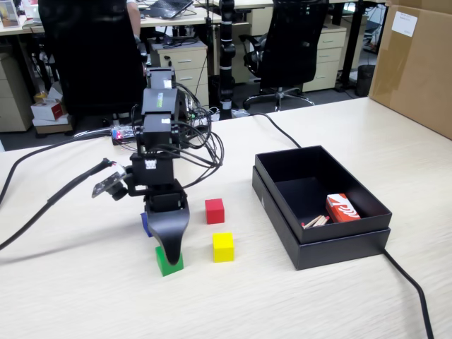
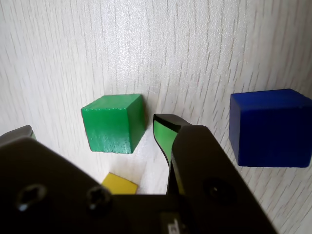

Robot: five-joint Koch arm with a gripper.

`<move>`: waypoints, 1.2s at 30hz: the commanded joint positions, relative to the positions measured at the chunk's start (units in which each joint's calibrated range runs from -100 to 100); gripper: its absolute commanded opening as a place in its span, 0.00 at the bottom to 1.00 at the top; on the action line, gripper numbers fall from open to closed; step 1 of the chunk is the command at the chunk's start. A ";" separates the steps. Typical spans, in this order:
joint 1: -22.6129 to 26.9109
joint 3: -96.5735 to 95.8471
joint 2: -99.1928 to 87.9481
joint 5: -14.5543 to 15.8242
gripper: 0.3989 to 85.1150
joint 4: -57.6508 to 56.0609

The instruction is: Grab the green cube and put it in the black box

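Note:
The green cube [image 1: 164,268] lies on the pale wood table, front left of the black box [image 1: 332,247]. My gripper [image 1: 171,256] hangs straight over the cube, its dark finger reaching down to the cube's top edge. In the wrist view the green cube [image 2: 113,123] sits between the jaws of my gripper [image 2: 95,127]. The green-lined right fingertip [image 2: 165,127] stands just off the cube's right face and the left one [image 2: 22,132] is well off to the left. The gripper is open and holds nothing.
A blue cube [image 2: 270,127] lies close right of the right jaw, behind the arm in the fixed view [image 1: 145,223]. A red cube [image 1: 214,210] and a yellow cube [image 1: 223,246] lie between gripper and box. A red-and-white carton [image 1: 342,207] lies in the box. A cable [image 1: 409,282] runs along the front right.

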 commanded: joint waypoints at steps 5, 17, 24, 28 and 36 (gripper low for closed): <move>-0.05 4.55 -0.05 -1.51 0.52 2.48; -0.10 5.00 0.87 -1.71 0.31 2.22; -0.24 5.64 0.87 -1.32 0.03 2.22; -0.44 5.09 -2.00 -1.03 0.00 2.22; -0.10 -6.06 -21.28 -0.73 0.00 2.22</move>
